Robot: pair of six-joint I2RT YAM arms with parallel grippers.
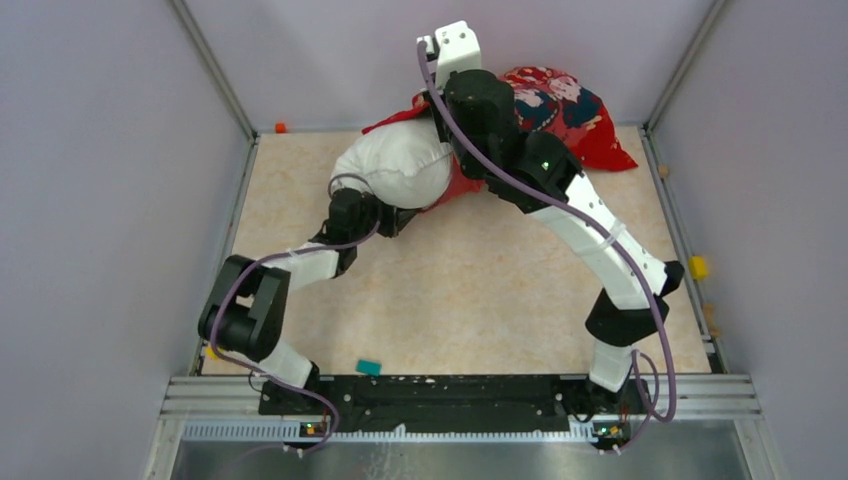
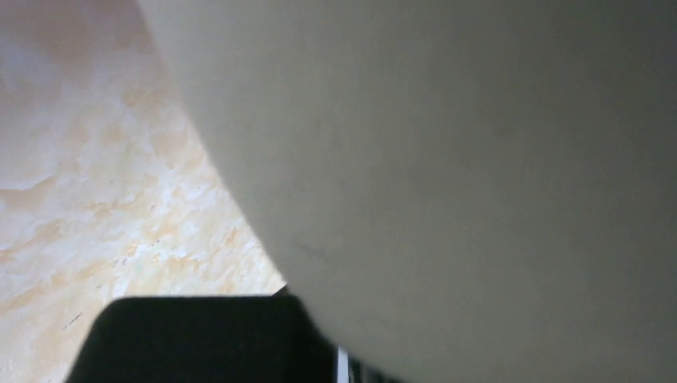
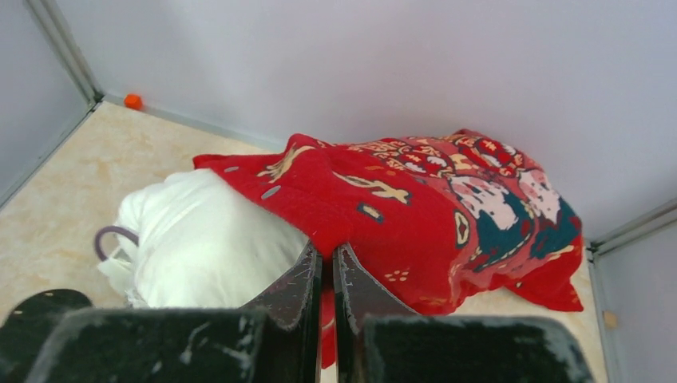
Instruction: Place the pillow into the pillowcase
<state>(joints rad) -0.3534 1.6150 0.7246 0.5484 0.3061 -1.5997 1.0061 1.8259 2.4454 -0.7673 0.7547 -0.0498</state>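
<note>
Bulging from the case mouth, the pillow (image 1: 395, 165) lies at the far edge of the table (image 1: 480, 290), roughly half inside the pillowcase (image 1: 565, 110), I judge; its white near end is left to cover. My right gripper (image 3: 327, 267) pinches the red hem between narrow jaws. My left gripper (image 1: 385, 215) is closed at the pillow's bare end; whether it grips fabric I cannot tell. The case's gold shapes (image 3: 375, 187) are too small for me to tell whether they are writing.
</note>
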